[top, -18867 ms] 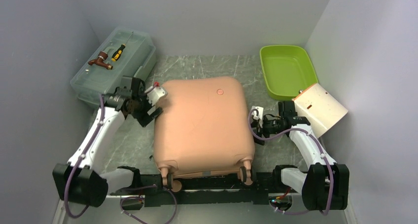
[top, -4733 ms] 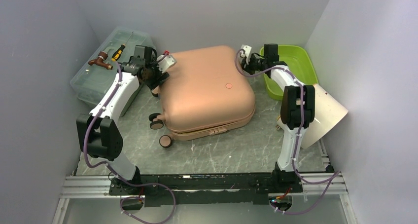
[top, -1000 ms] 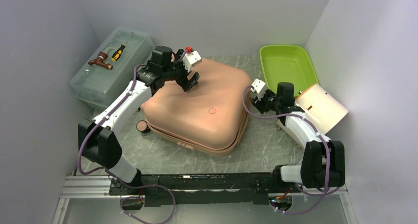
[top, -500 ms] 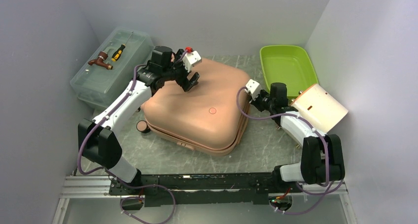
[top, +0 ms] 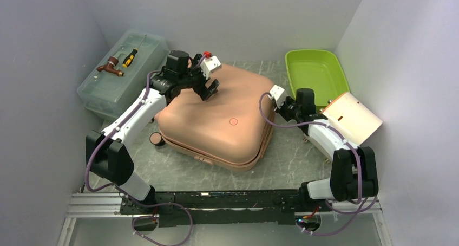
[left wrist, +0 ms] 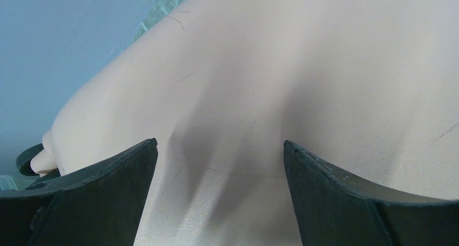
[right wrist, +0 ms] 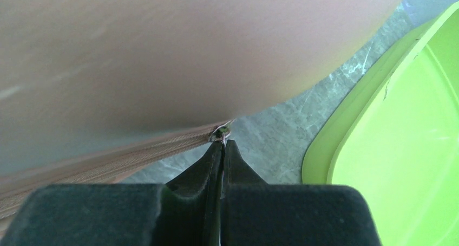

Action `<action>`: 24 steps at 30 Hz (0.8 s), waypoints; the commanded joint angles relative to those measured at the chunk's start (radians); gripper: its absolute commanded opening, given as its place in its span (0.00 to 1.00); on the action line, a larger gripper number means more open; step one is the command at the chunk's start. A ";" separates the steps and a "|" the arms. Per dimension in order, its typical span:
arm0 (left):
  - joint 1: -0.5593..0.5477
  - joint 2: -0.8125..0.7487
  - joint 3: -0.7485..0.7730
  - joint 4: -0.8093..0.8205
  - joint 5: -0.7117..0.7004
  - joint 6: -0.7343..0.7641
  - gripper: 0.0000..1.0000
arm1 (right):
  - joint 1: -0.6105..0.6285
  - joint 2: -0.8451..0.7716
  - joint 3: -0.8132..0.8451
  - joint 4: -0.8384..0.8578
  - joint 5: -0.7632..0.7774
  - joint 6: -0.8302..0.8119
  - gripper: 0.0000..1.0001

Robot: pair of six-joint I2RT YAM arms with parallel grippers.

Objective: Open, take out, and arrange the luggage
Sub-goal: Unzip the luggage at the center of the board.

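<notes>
The salmon-pink luggage (top: 216, 121) lies flat and zipped shut in the middle of the table, turned at an angle. My left gripper (top: 208, 89) rests over its far-left top, jaws open wide; in the left wrist view the left gripper (left wrist: 220, 143) straddles bare shell of the luggage (left wrist: 297, 67) and holds nothing. My right gripper (top: 275, 108) is at the luggage's right edge. In the right wrist view the right gripper (right wrist: 222, 144) is shut on the small metal zipper pull (right wrist: 221, 131), at the end of the zipper tape (right wrist: 108, 159) under the luggage (right wrist: 162, 51).
A translucent toolbox (top: 122, 75) with a screwdriver (top: 130, 57) and a brown tool (top: 110, 66) on its lid stands at the back left. The lime green tray (top: 316, 78) (right wrist: 400, 148) sits back right. A white box (top: 352, 118) leans against the right wall. One luggage wheel (top: 157, 139) points left.
My right gripper has moved left to the luggage's edge and closed on the zipper pull. The left arm and the luggage have stayed put.
</notes>
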 commanded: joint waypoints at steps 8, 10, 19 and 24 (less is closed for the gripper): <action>-0.004 -0.006 -0.028 -0.070 0.010 -0.010 0.93 | -0.066 0.160 0.289 -0.116 0.050 0.094 0.00; -0.004 -0.006 -0.029 -0.070 0.011 -0.009 0.93 | -0.072 0.191 0.320 -0.126 0.046 0.081 0.00; -0.004 -0.005 -0.025 -0.075 0.014 -0.006 0.93 | -0.080 0.299 0.413 -0.078 -0.106 0.019 0.00; -0.004 -0.007 -0.024 -0.079 0.015 -0.003 0.93 | -0.084 0.366 0.474 -0.041 -0.180 0.042 0.00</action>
